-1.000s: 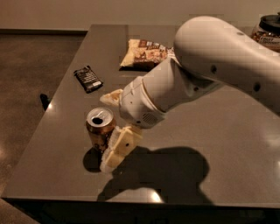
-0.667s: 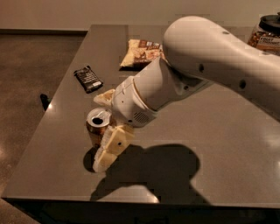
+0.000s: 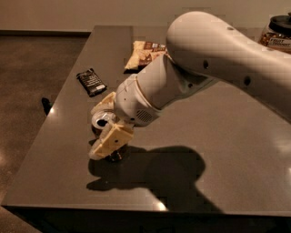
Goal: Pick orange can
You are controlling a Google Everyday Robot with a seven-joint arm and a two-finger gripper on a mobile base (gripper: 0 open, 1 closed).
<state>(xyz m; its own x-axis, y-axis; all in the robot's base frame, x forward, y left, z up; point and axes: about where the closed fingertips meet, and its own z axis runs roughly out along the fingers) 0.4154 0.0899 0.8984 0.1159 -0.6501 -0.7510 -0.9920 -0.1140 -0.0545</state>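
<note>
Orange can (image 3: 102,122) stands upright on the table (image 3: 227,150), near its left edge and toward the near side. We see only its silver top and a little of its base. The gripper (image 3: 97,132) is down at the can with its fingers spread, one on the far side and one on the near side, so the can sits between them. The near finger (image 3: 111,140) covers most of the can's side, so we cannot confirm whether either pad is touching the metal.

We judge the approach complete and the grasp not yet made. Closing on the can and lifting it remain, and the can appears to rest on the surface.

The white arm (image 3: 218,59) reaches in from the far right and throws a broad shadow on the table to the right of the can. A black wrapper (image 3: 92,82) lies beyond the can, apart from it. A snack bag (image 3: 144,53) lies farther back, partly behind the arm. A jar (image 3: 277,34) stands at the far right corner.

The table is dark, smooth and faintly reflective. A dull brown floor (image 3: 36,68) runs to the left, and a pale wall (image 3: 91,13) closes the far side.
</note>
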